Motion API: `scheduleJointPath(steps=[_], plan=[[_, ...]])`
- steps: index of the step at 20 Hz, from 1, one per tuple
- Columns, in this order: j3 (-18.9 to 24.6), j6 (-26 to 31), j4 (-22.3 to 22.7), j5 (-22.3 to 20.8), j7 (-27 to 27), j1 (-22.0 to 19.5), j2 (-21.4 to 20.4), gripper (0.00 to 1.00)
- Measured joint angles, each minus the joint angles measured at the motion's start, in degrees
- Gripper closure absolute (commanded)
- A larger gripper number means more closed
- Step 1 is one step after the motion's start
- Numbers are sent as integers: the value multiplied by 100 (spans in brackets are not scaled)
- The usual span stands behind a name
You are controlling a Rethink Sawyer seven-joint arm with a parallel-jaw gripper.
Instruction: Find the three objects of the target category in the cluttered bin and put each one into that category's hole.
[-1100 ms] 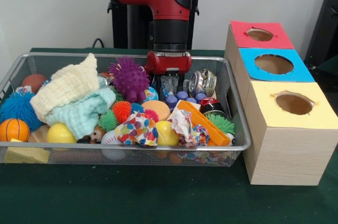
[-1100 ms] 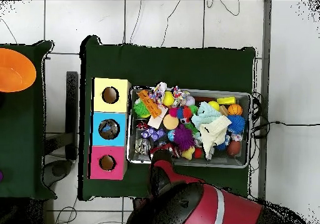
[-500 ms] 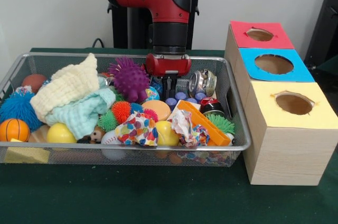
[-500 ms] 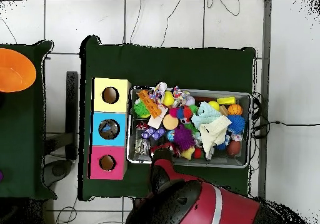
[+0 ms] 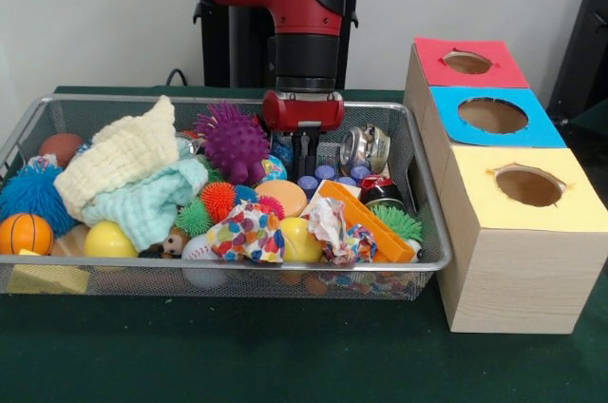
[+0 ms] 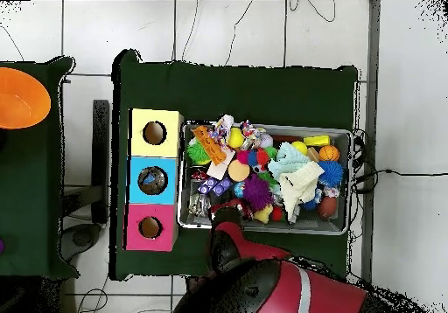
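Bin sat on the surface in the front view, with a box of 3 holes right beside it. Inside, folded cloths lay left, a spiky ball behind center, a metal can back right.

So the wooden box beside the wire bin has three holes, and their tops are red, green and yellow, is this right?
Not quite. The middle top of the wooden box is blue, not green; the front view shows it between the red top and the yellow top. The box does stand beside the wire bin and has three holes.
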Motion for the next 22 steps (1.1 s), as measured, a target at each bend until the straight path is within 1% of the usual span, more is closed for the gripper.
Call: scheduleJointPath(steps=[2, 3, 6, 8, 9, 13, 15, 22], plan=[[-1, 73, 17, 25, 0, 11, -49, 100], [-2, 371, 85, 120, 0, 53, -227, 100], [1, 717, 155, 233, 0, 111, -432, 100], [4, 1061, 221, 326, 0, 160, -661, 100], [10, 1411, 307, 379, 0, 181, -913, 100], [31, 1781, 405, 380, 1, 171, -1270, 100], [48, 1820, 413, 380, 4, 163, -1397, 100], [167, 1821, 415, 379, 4, 150, -1638, 100]])
